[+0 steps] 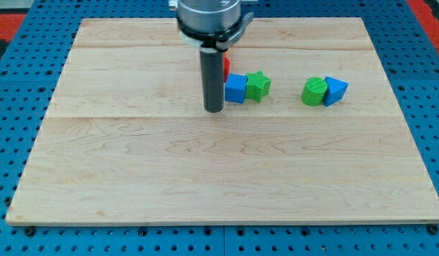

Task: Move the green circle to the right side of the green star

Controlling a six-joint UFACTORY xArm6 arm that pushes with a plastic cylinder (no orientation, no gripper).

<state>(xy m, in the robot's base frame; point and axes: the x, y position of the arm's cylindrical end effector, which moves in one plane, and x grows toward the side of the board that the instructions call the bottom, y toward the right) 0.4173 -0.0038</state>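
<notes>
The green circle point(314, 92) sits on the wooden board point(205, 178) toward the view's right, touching a blue triangle-like block point(335, 91) on its right. The green star point(258, 85) lies near the middle, touching a blue cube point(235, 88) on its left. My tip point(214, 109) rests on the board just left of the blue cube, well to the left of the green circle. A red block point(226, 66) is partly hidden behind the rod.
The board's edges border a blue pegboard table point(418, 92). The arm's grey mount point(208, 18) hangs over the board's top middle.
</notes>
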